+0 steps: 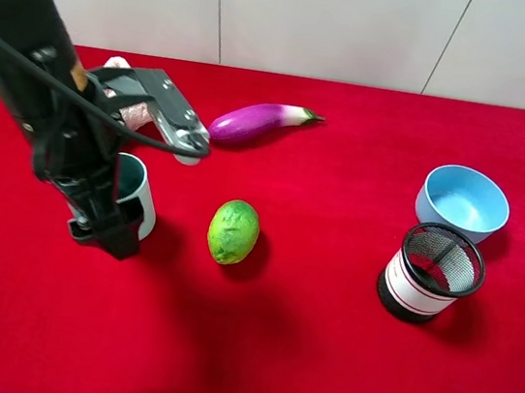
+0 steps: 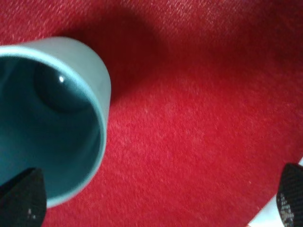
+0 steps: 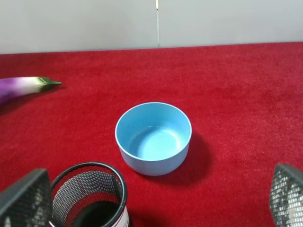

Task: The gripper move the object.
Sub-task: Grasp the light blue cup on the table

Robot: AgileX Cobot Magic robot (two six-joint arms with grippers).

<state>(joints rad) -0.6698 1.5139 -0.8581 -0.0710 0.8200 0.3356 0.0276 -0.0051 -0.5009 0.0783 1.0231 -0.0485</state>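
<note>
Two grippers, both with jaws spread wide and pinching nothing. Left gripper [image 1: 102, 223] hangs low over the red cloth [image 1: 318, 361], right at the cup [image 1: 140, 197]. The cup stands on the left part of the cloth, half hidden by the black arm in the high view. In the left wrist view one finger [image 2: 21, 198] overlaps the cup's rim and teal inside, while the other finger sits well off over bare cloth. Cannot tell if that near finger touches the cup.

Edges: the cloth's far edge meets the white wall [image 1: 326, 20], and its left edge is near the cup. The front half of the cloth is open, as is the wide strip between the lime [image 1: 234, 232] and the mesh cup [image 1: 430, 272].

The lime lies just beside the cup toward the middle, apart from it, and the pink thing just behind the cup is the nearest thing in the way. The eggplant [image 1: 258, 123] lies farther back, near the arm's bracket.

Right gripper [image 3: 156, 198] is held high, well away from the mesh cup, with the blue bowl [image 3: 153, 138] just beyond it. Bowl and mesh cup sit close together at the right, well apart from the cup.
</note>
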